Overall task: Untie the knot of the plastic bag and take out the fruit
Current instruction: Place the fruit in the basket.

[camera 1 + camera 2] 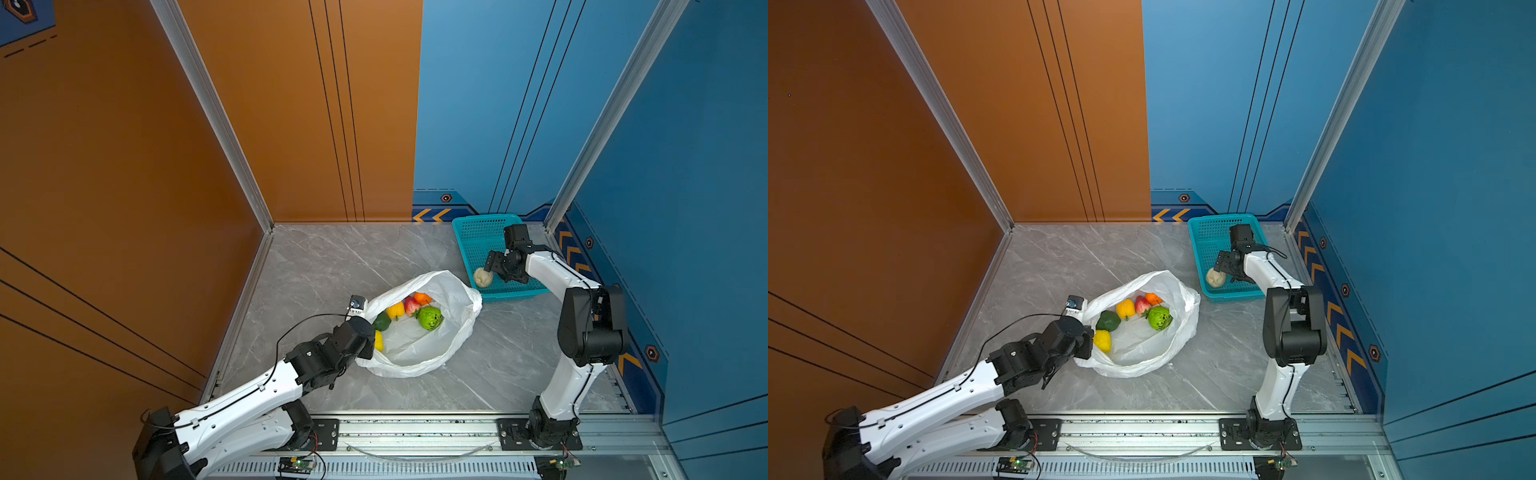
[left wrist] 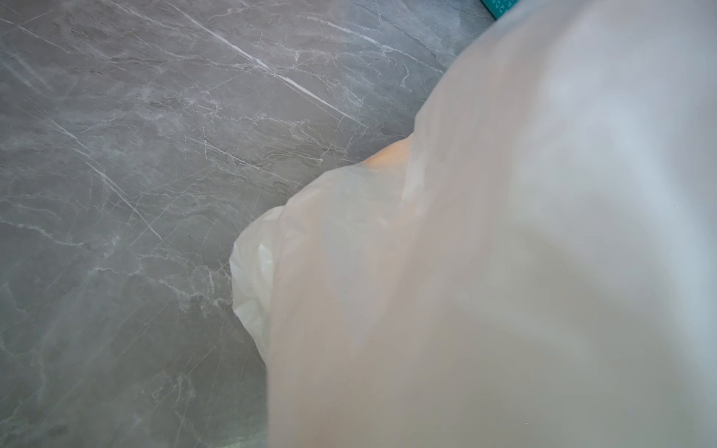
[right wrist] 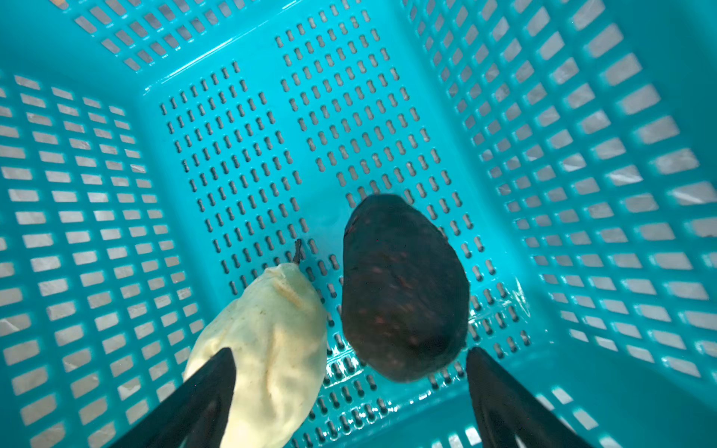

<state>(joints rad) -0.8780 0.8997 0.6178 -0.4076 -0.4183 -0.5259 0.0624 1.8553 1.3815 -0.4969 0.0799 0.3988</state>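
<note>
Marble tabletop: left gripper [image 1: 365, 318] pinches plastic bag [image 1: 415, 353] rim, right gripper [image 3: 349, 351] gapes wide over black fruit [image 3: 403, 287] lying free in basket [image 3: 582, 155]; next, grasp fruit in basket.

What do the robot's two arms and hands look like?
Both the left arm and right arm have glossy white shells joined by chunky black joints, on black bases bolted to a silver rail. A thin black cable loops along the left arm. The right hand ends in two flat, tapering black fingers.
</note>
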